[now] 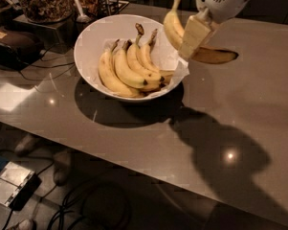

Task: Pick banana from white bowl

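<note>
My gripper (193, 35) is shut on the banana (173, 27), a large curved yellow one with a pale stem pointing up and a browner end (215, 55) reaching right past the fingers. It hangs above the right rim of the white bowl (88, 42), clear of the fruit inside. The bowl is large, round and glossy with crumpled white paper lining. Several other yellow bananas (129, 68) with dark stem tips lie in it.
The bowl stands on a grey glossy table (239, 109). A glass jar of brown food (43, 1) and a black tray with utensils (93, 6) stand at the back left. A dark device (14, 44) lies left. Cables and a box (12, 188) lie on the floor below.
</note>
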`<state>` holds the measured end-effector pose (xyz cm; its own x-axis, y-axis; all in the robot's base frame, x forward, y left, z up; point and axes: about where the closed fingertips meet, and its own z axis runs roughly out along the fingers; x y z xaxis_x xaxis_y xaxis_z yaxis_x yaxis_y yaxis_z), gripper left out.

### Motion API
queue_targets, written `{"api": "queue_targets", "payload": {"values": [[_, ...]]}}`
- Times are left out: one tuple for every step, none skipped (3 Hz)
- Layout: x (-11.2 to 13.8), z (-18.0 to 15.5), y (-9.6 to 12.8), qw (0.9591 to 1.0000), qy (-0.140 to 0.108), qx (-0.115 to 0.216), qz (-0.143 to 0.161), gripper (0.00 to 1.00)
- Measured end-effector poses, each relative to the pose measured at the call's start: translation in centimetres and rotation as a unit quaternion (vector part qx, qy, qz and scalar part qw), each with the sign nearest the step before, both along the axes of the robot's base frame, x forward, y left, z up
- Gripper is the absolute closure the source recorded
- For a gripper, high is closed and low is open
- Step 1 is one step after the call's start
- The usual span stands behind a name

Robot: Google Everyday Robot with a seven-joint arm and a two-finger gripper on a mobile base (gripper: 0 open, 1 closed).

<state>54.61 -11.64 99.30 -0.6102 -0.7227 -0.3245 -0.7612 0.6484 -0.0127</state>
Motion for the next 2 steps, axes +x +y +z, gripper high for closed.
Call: {"api": "queue_targets", "payload": {"values": [[-4.57,1.15,-4.82,0.999,-0.007,0.028,-0.033,1.0],[-4.57,1.15,-4.82,0.999,-0.007,0.028,-0.033,1.0]]}}
